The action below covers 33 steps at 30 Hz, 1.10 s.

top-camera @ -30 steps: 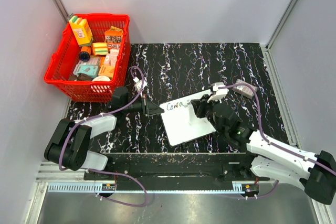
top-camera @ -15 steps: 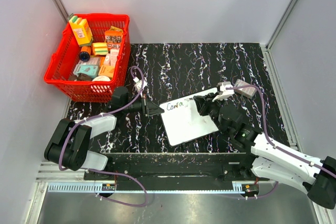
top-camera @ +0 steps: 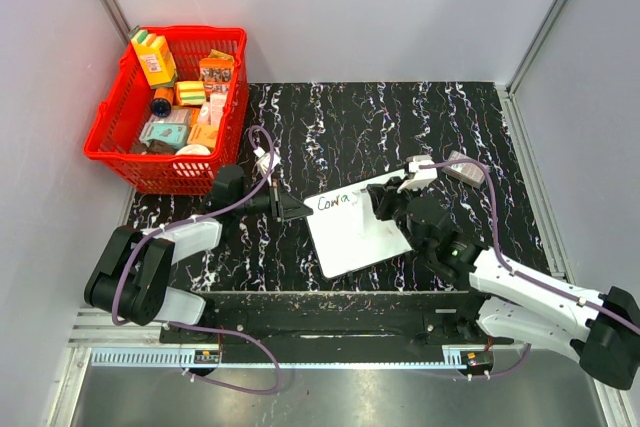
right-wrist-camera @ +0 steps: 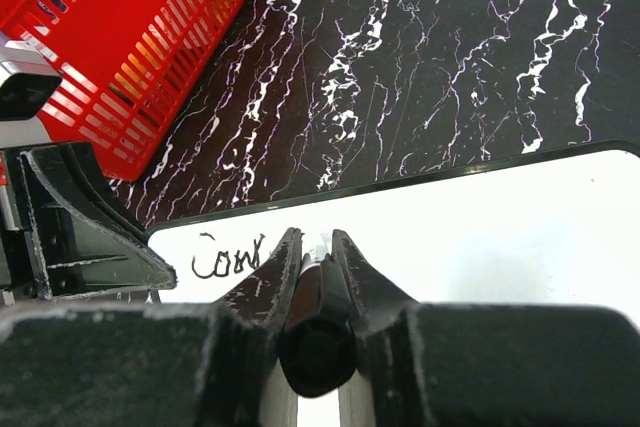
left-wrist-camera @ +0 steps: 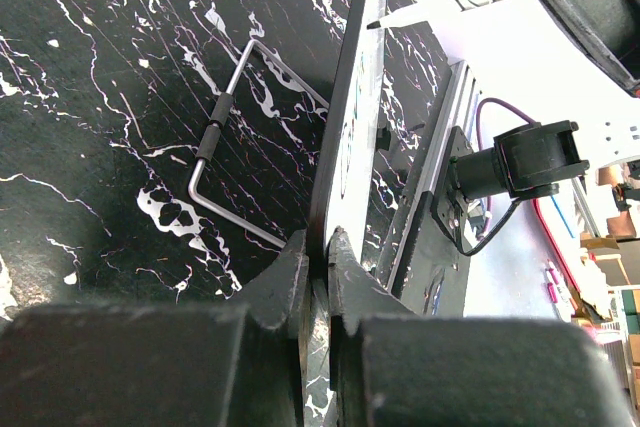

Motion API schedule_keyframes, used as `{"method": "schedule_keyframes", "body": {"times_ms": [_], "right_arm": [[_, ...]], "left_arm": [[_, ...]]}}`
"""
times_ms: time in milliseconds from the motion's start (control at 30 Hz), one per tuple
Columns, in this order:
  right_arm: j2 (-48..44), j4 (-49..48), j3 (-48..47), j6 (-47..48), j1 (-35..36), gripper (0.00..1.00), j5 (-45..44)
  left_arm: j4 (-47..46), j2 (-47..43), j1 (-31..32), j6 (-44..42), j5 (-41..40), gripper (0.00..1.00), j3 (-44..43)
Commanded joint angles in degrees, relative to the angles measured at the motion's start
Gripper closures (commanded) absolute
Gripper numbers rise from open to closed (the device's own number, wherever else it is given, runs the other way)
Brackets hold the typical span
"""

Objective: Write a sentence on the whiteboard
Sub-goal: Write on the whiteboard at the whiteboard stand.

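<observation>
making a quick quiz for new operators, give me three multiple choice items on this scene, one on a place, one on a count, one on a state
1. Where does the red basket stand?
A) far left corner
B) near right corner
C) between the two arms

2. How many lines of writing are on the whiteboard?
A) none
B) one
C) three

3. What are the left fingers doing?
A) open above the board
B) shut on the whiteboard's edge
C) holding a cup

Answers:
1 A, it sits at the far left in the top view.
2 B, only one short run of letters shows.
3 B, the left wrist view shows them pinching the edge.
</observation>
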<state>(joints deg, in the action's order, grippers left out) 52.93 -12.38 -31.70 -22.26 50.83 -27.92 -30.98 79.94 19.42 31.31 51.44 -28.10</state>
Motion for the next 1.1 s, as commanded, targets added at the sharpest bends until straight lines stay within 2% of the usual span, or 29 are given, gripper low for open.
{"method": "schedule_keyframes", "body": {"times_ms": [0, 333, 1067], "right_arm": [[1.2, -1.9, -2.4, 0.5, -0.8, 1.0, -2.7], [2.0, -2.8, -2.2, 0.7, -0.9, 1.0, 0.8], [-1.6, 2.7, 0.7, -2.0, -0.9, 1.0, 3.5]], "left_arm": [[1.6, 1.2, 0.2, -8.9, -4.4, 1.0, -0.1], [1.5, 1.3, 0.2, -8.8, -4.3, 1.0, -0.1], [1.5, 1.4, 0.2, -8.8, -4.3, 1.0, -0.2]]}}
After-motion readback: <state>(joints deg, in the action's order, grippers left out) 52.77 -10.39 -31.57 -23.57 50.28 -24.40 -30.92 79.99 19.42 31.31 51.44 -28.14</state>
